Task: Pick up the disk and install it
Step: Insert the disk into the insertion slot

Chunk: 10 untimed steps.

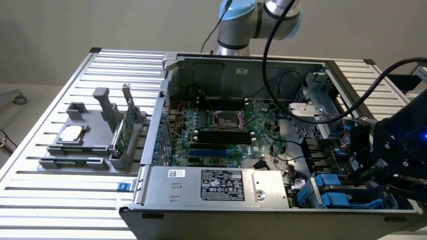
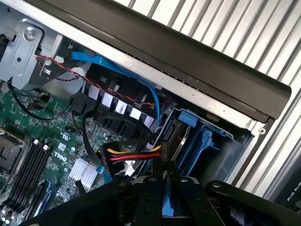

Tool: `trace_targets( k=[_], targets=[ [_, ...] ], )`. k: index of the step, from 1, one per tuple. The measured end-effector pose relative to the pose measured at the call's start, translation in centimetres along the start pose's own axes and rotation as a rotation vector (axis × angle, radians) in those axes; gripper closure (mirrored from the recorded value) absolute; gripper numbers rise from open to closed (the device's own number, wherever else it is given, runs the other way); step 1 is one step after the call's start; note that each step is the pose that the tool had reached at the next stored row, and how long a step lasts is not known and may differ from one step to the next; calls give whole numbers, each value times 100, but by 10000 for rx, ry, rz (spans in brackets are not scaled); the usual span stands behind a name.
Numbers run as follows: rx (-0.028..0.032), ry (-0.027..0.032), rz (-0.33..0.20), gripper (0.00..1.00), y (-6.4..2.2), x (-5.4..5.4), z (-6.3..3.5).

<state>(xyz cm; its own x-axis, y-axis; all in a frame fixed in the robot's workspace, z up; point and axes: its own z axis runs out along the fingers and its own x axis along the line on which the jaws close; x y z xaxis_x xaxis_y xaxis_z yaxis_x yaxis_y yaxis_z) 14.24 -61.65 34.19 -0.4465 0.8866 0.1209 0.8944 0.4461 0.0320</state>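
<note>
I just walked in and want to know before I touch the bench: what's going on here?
A robot arm's black gripper is down inside the open grey metal computer case, in the near corner on the exterior view's right. It is right at the silver-grey disk in blue plastic rails, which stands in a slot there. Whether the disk is fully seated cannot be told.
</note>
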Motion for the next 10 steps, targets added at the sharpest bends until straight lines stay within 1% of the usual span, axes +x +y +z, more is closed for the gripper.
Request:
trace_targets(
  k=[5,7,8,9,10],
  targets=[
    [-27,-17,277,84,1,0,0],
    [-29,-34,353,84,1,1,0],
    [-8,-83,364,84,2,4,1],
    [36,-212,366,84,4,10,4],
    [79,-353,368,84,6,15,7]
  ],
)
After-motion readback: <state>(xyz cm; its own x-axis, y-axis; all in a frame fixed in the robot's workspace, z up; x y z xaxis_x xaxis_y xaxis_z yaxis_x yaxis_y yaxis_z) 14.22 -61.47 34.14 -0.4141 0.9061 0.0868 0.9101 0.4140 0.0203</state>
